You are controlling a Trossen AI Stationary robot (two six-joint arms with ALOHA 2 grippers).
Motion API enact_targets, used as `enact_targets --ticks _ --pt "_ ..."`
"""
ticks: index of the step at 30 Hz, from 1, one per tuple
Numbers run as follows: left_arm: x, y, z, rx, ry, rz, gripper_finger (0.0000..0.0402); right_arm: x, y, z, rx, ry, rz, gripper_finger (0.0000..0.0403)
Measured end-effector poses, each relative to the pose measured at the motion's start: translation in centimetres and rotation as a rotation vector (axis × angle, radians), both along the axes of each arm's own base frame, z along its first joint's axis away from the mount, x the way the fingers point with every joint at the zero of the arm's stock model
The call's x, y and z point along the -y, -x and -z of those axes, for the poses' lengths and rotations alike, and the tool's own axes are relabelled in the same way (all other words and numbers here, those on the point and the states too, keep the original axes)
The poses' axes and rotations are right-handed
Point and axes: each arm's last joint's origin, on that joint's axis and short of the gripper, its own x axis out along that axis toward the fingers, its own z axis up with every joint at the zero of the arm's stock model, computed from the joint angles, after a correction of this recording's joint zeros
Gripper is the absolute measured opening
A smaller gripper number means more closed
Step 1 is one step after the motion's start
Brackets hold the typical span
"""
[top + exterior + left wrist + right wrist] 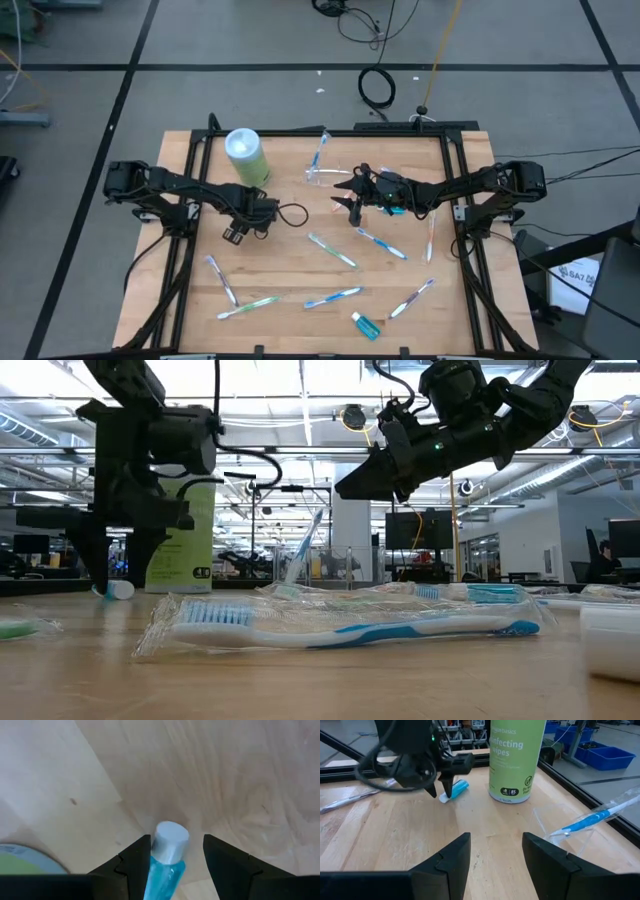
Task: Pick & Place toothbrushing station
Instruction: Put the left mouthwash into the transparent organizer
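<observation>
My left claw [171, 865] is spread astride a translucent blue tube [166, 863] with a cylindrical white cap, lying on the wood-grain surface [235, 780]. My right claw [491, 862] hovers spread.

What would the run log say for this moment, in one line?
left gripper: open astride blue tube on table | right gripper: open, empty, raised | cup: one toothbrush

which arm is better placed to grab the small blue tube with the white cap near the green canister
Left. The left gripper stands open astride the small blue white-capped tube; the right gripper hangs empty farther away.
</observation>
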Motion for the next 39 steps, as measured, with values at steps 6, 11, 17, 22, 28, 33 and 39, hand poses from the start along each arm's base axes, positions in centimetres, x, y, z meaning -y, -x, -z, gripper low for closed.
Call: enact_targets --ticks 6,11,17,22,28,33,39 --pt "-0.1 -0.6 1.3 -0.053 -0.029 0.03 0.0185 0.0 0.0 0.0 0.004 0.001 0.0 0.0171" --pt "0.0 -0.7 1.9 -0.071 0.003 0.036 0.0138 0.0 0.0 0.0 0.004 0.001 0.0 0.0171" --pt "0.0 -1.2 1.4 -0.05 0.006 0.027 0.0092 0.0 0.0 0.0 0.004 0.001 0.0 0.0171" --pt "0.6 -3.4 -0.3 0.05 -0.019 0.076 0.01 0.0 0.0 0.0 0.004 0.001 0.0 0.0171" --pt "1.7 -7.3 -4.7 0.282 0.038 0.051 0.0103 0.0 0.0 0.0 -0.007 0.018 -0.003 0.0171" --pt "2.2 -11.0 -8.8 0.632 0.078 -0.039 0.0101 0.1 0.7 -0.2 -0.08 0.064 -0.014 0.0171" --pt "1.7 -13.4 -11.5 0.951 0.04 -0.073 0.0102 0.2 3.6 -2.3 -0.202 0.062 0.08 0.0171"
